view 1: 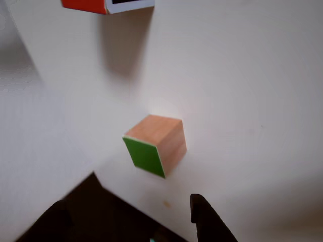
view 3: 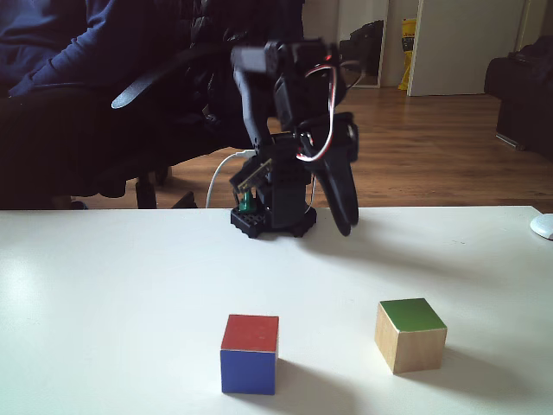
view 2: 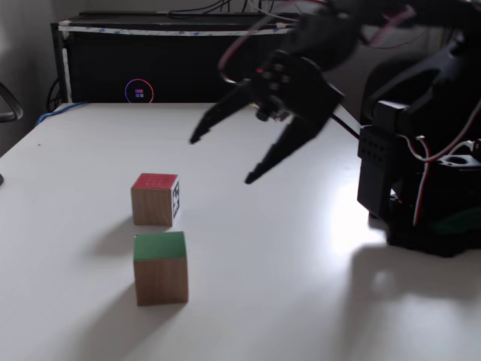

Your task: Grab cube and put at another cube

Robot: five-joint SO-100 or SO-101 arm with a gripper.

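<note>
White table, daylight, one arm.

Fixed view from the side, left to right: the marked cube is seen at left-centre, red face up, a black-and-white pattern on its right side. Just nearer the camera, apart from it by a narrow strip of table, the wooden cube is found with its green face up. Both rest flat on the table. To the right and above, the gripper is held in the air with its two fingers spread wide and nothing between them. It is well apart from both cubes. The arm's base stands at the far right.

Fixed view from the front: the marked cube is seen at left, red on top and blue toward the camera; the wooden cube sits near it to the right. The arm is raised behind them, at the far edge of the table. A seated person is partly seen at far left.

Arm-mounted view: the wooden cube lies near centre, green face toward the lens; the marked cube is cut off at the top edge. Dark finger tips show at the bottom.

Progress, as judged: nothing has been grasped yet. Descent, grasp, lift and placing at the marked cube are all left.
</note>
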